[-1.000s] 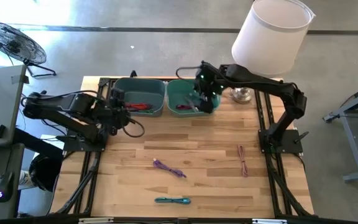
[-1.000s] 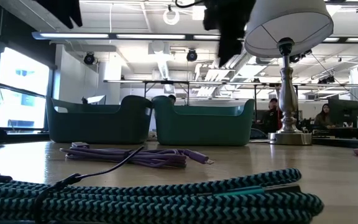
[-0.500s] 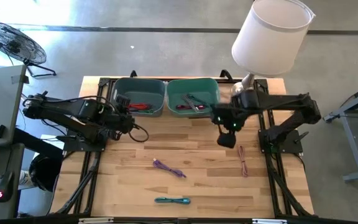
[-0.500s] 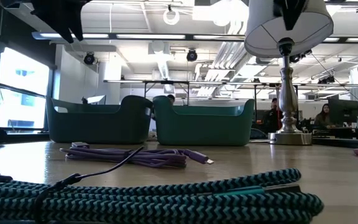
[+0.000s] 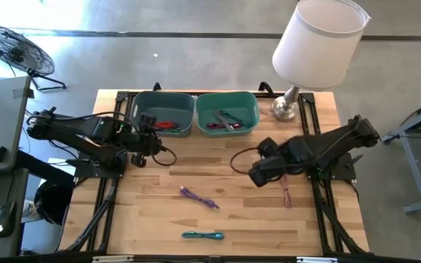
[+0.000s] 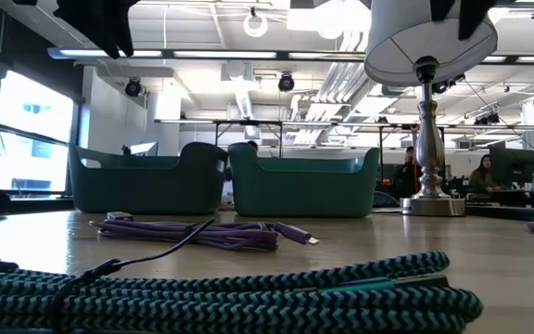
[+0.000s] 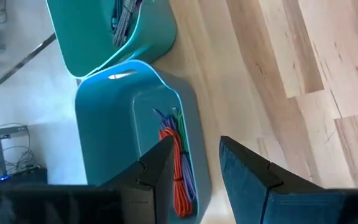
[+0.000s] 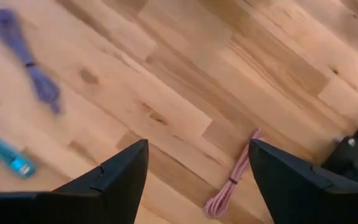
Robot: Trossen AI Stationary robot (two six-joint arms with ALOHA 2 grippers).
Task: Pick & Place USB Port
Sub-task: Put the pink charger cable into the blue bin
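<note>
Pink cable [image 5: 285, 188] | partly under right gripper [image 5: 258, 174] | fingers spread, empty

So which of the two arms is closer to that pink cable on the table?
Right. The right gripper hovers just beside the pink cable; the left gripper sits far across the table, by the bins.

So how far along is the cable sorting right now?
Done: cables lie in both teal bins. In hand: nothing; the right gripper, open, hovers near the pink cable. The left gripper, open, waits by the left bin. Left: pink, purple and teal cables.
</note>
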